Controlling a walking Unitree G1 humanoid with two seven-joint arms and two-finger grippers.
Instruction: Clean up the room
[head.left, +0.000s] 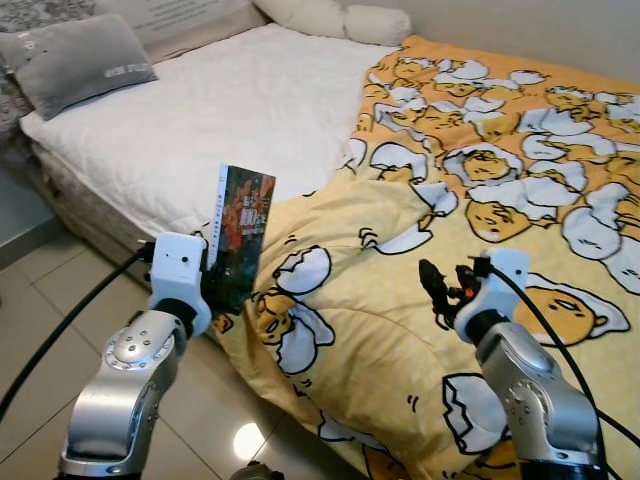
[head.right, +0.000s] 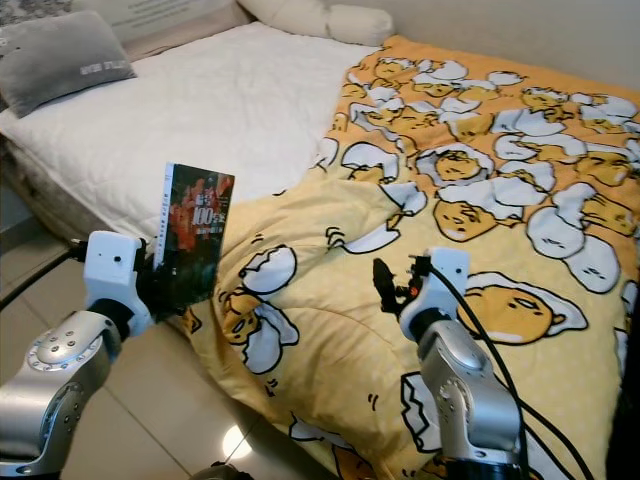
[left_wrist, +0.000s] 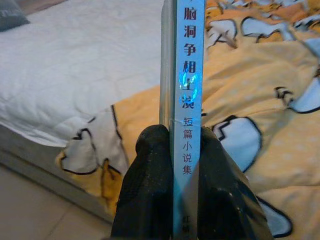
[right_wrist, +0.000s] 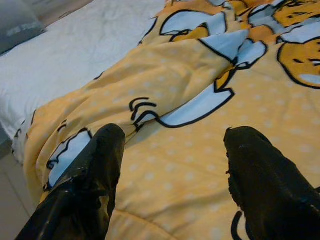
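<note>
Yellow egg-print blanket (head.left: 470, 250) covers the right and centre of the frame over a white mattress (head.left: 200, 120), with a grey pillow (head.left: 85, 60) at the upper left. At lower left, the left gripper (left_wrist: 182, 165) clamps a dark-covered book (head.left: 240, 235) upright by its pale blue spine. At lower right, the right gripper (right_wrist: 172, 150) hangs over the blanket, fingers spread wide and empty

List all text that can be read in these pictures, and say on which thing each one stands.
"脑洞争相上演" on the book spine, held in the left gripper.
"短篇小说集" lower on the same spine.
"100" on the book cover; the other cover characters are too small to read.
Grey pillow: a white printed label, too blurred to read.
Blanket: cartoon pictures, no words.
</note>
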